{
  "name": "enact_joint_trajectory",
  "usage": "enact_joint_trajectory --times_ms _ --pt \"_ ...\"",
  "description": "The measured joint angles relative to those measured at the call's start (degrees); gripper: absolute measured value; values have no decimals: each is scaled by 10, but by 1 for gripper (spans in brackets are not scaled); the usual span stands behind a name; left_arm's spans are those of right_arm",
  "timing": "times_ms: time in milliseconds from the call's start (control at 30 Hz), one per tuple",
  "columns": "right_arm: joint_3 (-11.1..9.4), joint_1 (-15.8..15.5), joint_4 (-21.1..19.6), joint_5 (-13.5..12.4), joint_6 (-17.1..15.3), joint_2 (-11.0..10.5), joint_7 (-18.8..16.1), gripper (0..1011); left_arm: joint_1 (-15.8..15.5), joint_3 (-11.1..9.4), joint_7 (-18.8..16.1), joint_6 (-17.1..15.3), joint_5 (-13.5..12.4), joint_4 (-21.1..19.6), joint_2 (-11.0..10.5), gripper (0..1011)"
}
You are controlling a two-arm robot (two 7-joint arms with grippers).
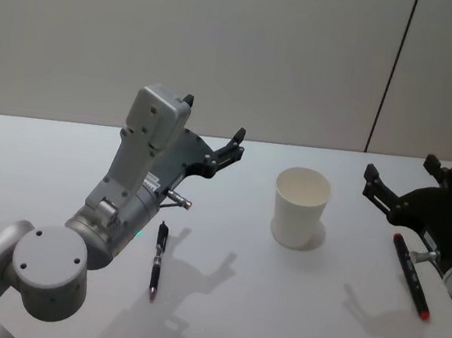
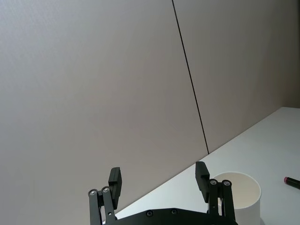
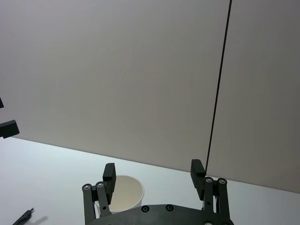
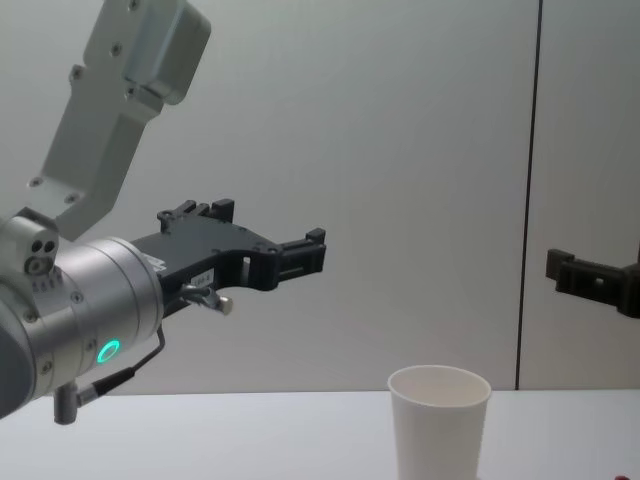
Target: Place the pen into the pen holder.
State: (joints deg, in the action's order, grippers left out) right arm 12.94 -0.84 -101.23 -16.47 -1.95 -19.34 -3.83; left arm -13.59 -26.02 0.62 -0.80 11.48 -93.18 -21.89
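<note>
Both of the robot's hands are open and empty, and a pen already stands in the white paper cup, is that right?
Not quite. The head view shows the white paper cup empty; the black pen and the red-tipped pen both lie on the table. The left hand and right hand are indeed open and empty.

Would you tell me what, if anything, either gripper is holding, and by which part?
Nothing: the left gripper and right gripper are both open, empty.
</note>
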Motion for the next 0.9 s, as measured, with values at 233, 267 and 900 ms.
enact_joint_trajectory --times_ms 233,267,900 --pt "0 0 0 0 0 0 0 1002 0 0 0 0 0 0 0 1004" --pt "0 0 0 0 0 0 0 1002 0 0 0 0 0 0 0 1004" --pt "5 -1 -10 21 -31 7 20 1001 0 0 0 0 0 0 0 1004"
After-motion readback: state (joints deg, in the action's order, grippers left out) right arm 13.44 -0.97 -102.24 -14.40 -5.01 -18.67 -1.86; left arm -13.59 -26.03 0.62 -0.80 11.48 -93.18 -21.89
